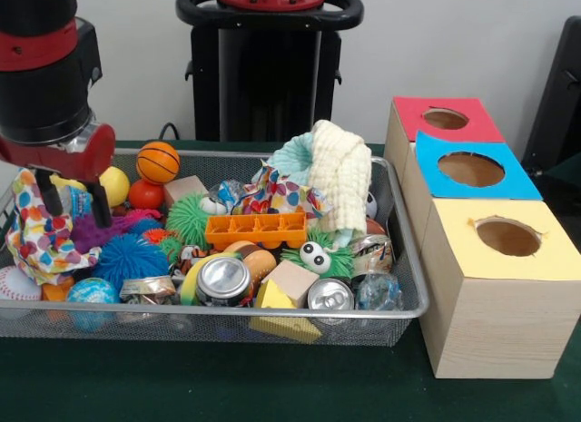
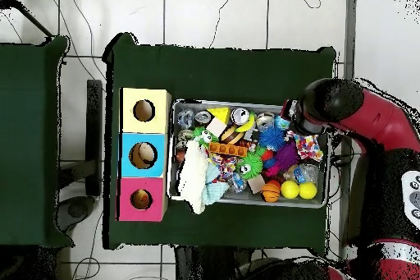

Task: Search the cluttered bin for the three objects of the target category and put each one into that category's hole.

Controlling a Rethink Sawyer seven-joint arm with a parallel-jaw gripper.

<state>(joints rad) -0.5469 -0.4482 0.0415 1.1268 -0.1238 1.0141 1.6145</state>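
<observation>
Gripper (image 1: pixel 74 201) open, two black fingers (image 1: pixel 98 202) spread, nothing held, over the bin's (image 1: pixel 272 324) polka-dot cloth (image 1: pixel 36 233) end. Wire-mesh bin, piled. Three wood boxes, one round hole each: red (image 1: pixel 445 119), blue (image 1: pixel 470 169), yellow (image 1: pixel 508 237). Three crushed metal cans (image 1: pixel 222 279) along the front wall. Also one mini basketball (image 1: pixel 158 161), two yellow balls (image 1: pixel 114 185), orange plastic tray (image 1: pixel 257 229), knit cream cloth (image 1: pixel 342 172), two wood blocks (image 1: pixel 291 281).

You have a silver wire-mesh metal bin (image 1: pixel 399 259) on matt green cloth (image 1: pixel 272 386); inside it, shiny dented aluminium cans (image 1: pixel 223 279), a glossy orange plastic tray (image 1: pixel 256 229), a fuzzy cream knitted cloth (image 1: pixel 343 172), rubbery spiky balls (image 1: pixel 130 257), and beside it, pale plain-grained wooden boxes (image 1: pixel 495 322) topped with matt coloured paper
</observation>
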